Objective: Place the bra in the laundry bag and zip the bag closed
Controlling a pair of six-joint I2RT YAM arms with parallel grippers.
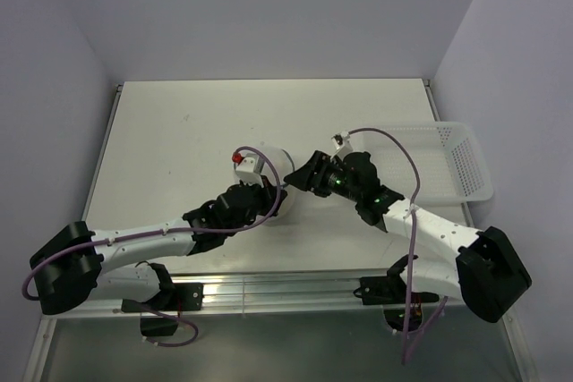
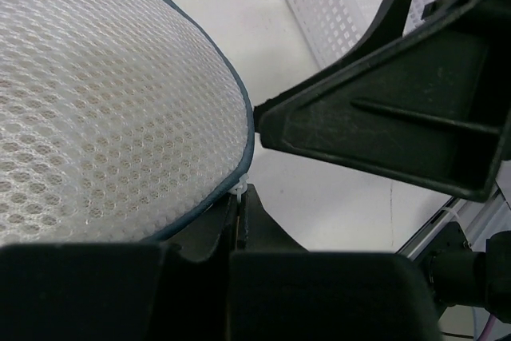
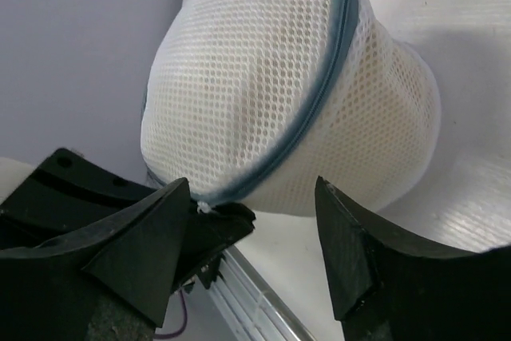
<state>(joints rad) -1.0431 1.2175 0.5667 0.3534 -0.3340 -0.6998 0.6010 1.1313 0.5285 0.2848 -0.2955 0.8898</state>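
The laundry bag (image 1: 269, 160) is a round domed pouch of white mesh with a dark blue zip rim, standing mid-table. It fills the upper left of the left wrist view (image 2: 104, 93) and the middle of the right wrist view (image 3: 271, 77). My left gripper (image 2: 242, 197) is shut on the small white zip pull (image 2: 243, 188) at the bag's rim. In the top view the left gripper (image 1: 266, 196) sits at the bag's near side. My right gripper (image 3: 252, 193) is open, its jaws standing on either side of the bag's lower edge, close to the left fingertips (image 3: 231, 220). The bra does not show; only a faint beige tone lies behind the mesh.
A white plastic lattice basket (image 1: 457, 163) lies at the table's right edge, also at the top of the left wrist view (image 2: 335, 5). The right gripper's finger (image 2: 383, 117) crosses the left wrist view just right of the bag. The metal rail of the near table edge (image 1: 269, 291) runs between the arm bases.
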